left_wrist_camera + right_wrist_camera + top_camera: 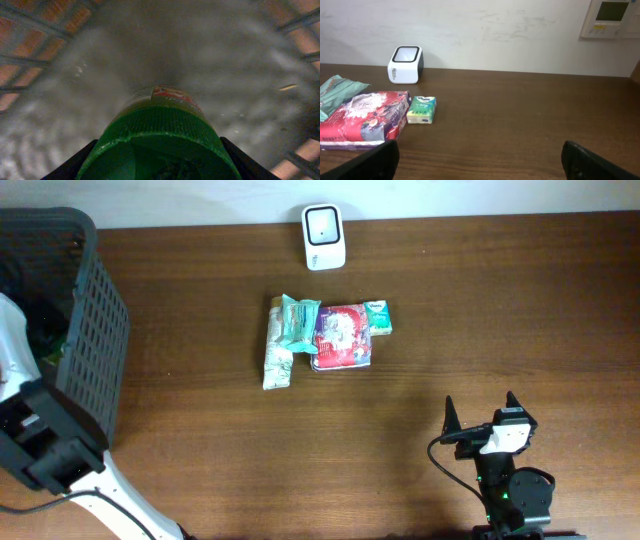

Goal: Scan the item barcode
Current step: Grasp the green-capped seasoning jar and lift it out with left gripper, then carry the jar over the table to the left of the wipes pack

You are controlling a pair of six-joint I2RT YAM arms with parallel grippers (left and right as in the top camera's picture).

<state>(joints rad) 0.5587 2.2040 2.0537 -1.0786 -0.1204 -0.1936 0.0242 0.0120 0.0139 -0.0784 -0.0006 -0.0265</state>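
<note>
A green ribbed round container (160, 130) with a red label lies inside the dark mesh basket (90, 330). My left gripper (157, 142) is down in the basket, and its black fingers (80, 162) press against both sides of the container. The overhead view shows only the left arm's white and black body at the basket. The white barcode scanner (324, 236) stands at the table's far edge, also visible as the scanner (406, 64) in the right wrist view. My right gripper (480, 418) rests near the front right, open and holding nothing.
In the middle of the table lies a pile of goods: a red snack bag (342, 336), a teal packet (298, 322), a small green tissue pack (379, 319) and a pale packet (276, 365). A wall panel (612, 17) hangs behind.
</note>
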